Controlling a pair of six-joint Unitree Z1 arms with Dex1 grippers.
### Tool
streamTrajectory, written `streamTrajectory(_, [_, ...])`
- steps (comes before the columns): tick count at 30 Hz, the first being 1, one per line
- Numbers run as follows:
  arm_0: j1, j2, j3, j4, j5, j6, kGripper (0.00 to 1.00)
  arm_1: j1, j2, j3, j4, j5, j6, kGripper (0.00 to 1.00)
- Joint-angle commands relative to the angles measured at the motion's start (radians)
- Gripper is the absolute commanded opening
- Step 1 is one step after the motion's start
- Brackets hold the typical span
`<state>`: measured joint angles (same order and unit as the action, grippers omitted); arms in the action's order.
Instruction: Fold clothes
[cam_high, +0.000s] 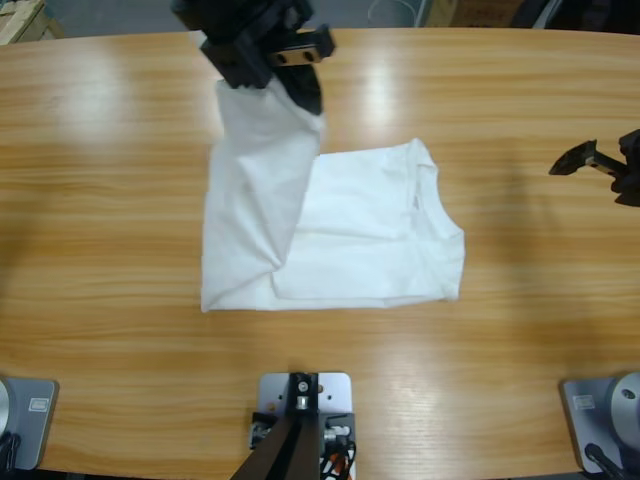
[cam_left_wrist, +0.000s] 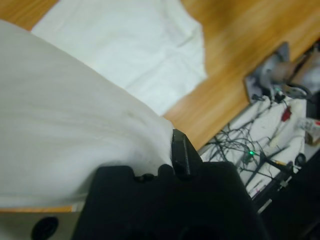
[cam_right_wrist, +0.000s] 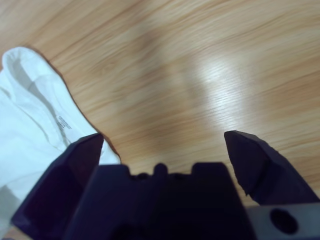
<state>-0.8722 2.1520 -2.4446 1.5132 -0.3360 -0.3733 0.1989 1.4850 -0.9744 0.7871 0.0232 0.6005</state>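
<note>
**Q:** One shirt only?

**Me:** Yes. Nearest the camera, the white T-shirt (cam_high: 370, 235) lies part-folded at the wooden table (cam_high: 100, 200)'s centre, its collar toward three o'clock. I judge it is laid flat there so the raised side can fold across.

**Q:** Who holds it?

**Me:** Farther back, at twelve o'clock, my left gripper (cam_high: 268, 55) has its jaws clamped on the shirt's nine o'clock edge. That fabric hangs in a lifted column, probably to clear the table before swinging over.

**Q:** And the other one?

**Me:** My right gripper (cam_high: 578, 160) waits at three o'clock, jaws wide apart and empty, well clear of the collar, likely keeping out of the fold's path.
</note>
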Motion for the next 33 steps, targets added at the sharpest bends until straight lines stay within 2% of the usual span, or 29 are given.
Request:
streamTrajectory(1, [-0.078, 0.15, -0.108, 0.145, -0.064, 0.004, 0.0, 0.0, 0.005, 0.052, -0.015, 0.007, -0.011, 1.0])
streamTrajectory(8, [-0.08, 0.213, -0.152, 0.145, -0.023, -0.006, 0.0, -0.001, -0.009, 0.054, -0.012, 0.006, -0.013, 1.0])
streamTrajectory(14, [-0.09, 0.32, -0.349, 0.145, -0.025, -0.046, 0.0, -0.001, -0.006, 0.058, -0.014, 0.004, -0.014, 1.0])
streamTrajectory(20, [-0.099, 0.355, -0.41, 0.145, -0.032, -0.043, 0.0, -0.006, -0.006, 0.059, -0.014, 0.003, -0.023, 1.0])
streamTrajectory(27, [-0.103, 0.451, -0.704, 0.143, -0.032, -0.072, 0.0, -0.006, -0.008, 0.064, -0.012, 0.001, -0.025, 1.0])
streamTrajectory(33, [-0.106, 0.472, -0.781, 0.121, -0.045, -0.083, 0.0, -0.006, -0.004, 0.065, -0.014, 0.002, -0.03, 1.0])
